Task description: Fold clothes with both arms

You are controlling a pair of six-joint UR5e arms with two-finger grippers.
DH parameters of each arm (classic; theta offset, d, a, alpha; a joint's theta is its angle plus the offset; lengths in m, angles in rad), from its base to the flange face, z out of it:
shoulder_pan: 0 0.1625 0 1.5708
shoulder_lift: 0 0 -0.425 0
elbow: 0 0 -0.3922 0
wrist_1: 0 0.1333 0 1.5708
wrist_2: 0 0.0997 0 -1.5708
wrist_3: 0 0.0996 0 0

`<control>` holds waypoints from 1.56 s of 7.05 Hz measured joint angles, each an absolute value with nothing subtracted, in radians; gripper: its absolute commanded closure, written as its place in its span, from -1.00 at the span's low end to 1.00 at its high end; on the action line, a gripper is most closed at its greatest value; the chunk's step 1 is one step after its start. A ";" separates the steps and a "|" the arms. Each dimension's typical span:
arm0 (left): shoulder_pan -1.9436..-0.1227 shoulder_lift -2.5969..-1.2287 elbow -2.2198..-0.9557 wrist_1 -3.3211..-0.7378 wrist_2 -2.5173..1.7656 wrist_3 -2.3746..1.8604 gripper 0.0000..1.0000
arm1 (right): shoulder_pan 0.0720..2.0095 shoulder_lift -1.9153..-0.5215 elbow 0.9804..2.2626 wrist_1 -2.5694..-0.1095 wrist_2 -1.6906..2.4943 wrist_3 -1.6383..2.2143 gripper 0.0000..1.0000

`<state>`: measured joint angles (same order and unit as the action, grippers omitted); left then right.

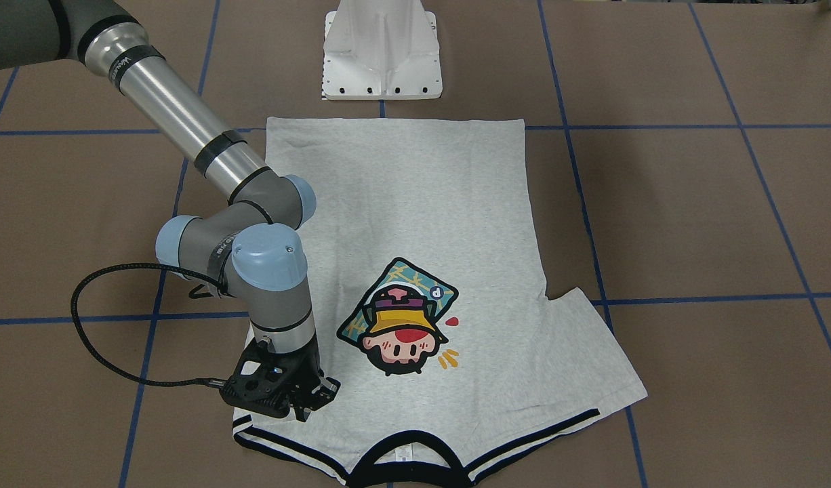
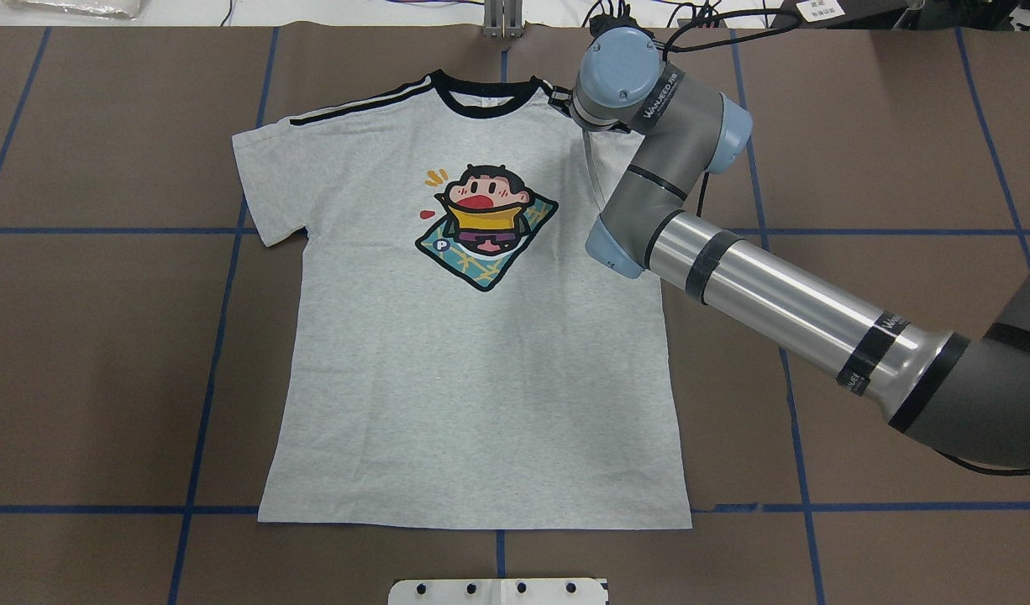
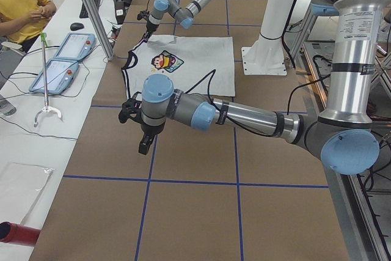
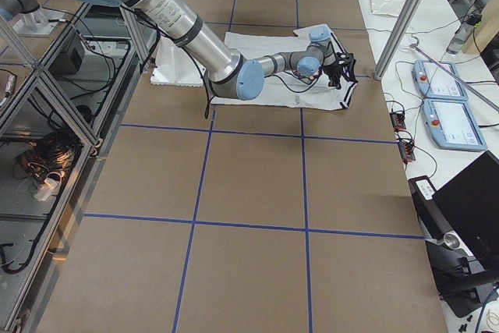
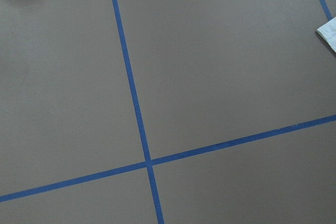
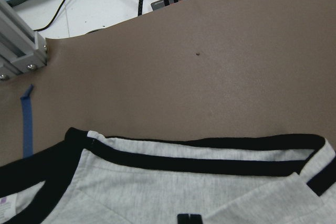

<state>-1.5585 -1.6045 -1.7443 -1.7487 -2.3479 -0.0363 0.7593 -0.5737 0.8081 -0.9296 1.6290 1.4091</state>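
Note:
The grey T-shirt (image 1: 415,203) lies flat, print up, in the middle of the table (image 1: 693,224), collar away from the robot; it also shows from overhead (image 2: 481,361). Its sleeve on the robot's right is folded in over the body. My right gripper (image 1: 303,409) points down on that shoulder by the black stripes. In the right wrist view a fold in the cloth (image 6: 157,192) runs to its fingertips (image 6: 190,218), which are together on the fabric. My left gripper (image 3: 143,146) hangs above bare table well off the shirt; I cannot tell whether it is open.
The white pedestal (image 1: 381,54) stands just behind the shirt's hem. Blue tape lines (image 5: 131,87) cross the brown table. Two teach pendants (image 3: 61,59) and cables lie past the far edge, where a person (image 3: 18,4) sits.

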 measured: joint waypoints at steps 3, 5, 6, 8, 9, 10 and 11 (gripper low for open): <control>-1.556 -1.603 -1.757 -1.750 -2.355 -0.052 -1.00 | 0.752 -0.561 0.814 -0.930 1.612 1.459 -1.00; -1.510 -1.618 -1.756 -1.780 -2.373 -0.155 -0.99 | 0.756 -0.562 0.918 -1.002 1.644 1.486 -1.00; -1.469 -1.645 -1.745 -1.802 -2.389 -0.255 -0.99 | 0.762 -0.584 1.041 -1.116 1.672 1.479 -1.00; -1.380 -1.717 -1.699 -1.861 -2.438 -0.427 -0.99 | 0.783 -0.732 1.296 -1.213 1.754 1.424 -1.00; -1.336 -1.765 -1.659 -1.903 -2.446 -0.499 -0.98 | 0.793 -0.825 1.410 -1.223 1.806 1.373 -1.00; -1.279 -1.820 -1.611 -1.941 -2.448 -0.584 -0.98 | 0.815 -0.908 1.512 -1.229 1.877 1.339 -1.00; -1.231 -1.875 -1.535 -1.982 -2.446 -0.637 -0.91 | 0.849 -0.991 1.606 -1.232 1.949 1.309 -1.00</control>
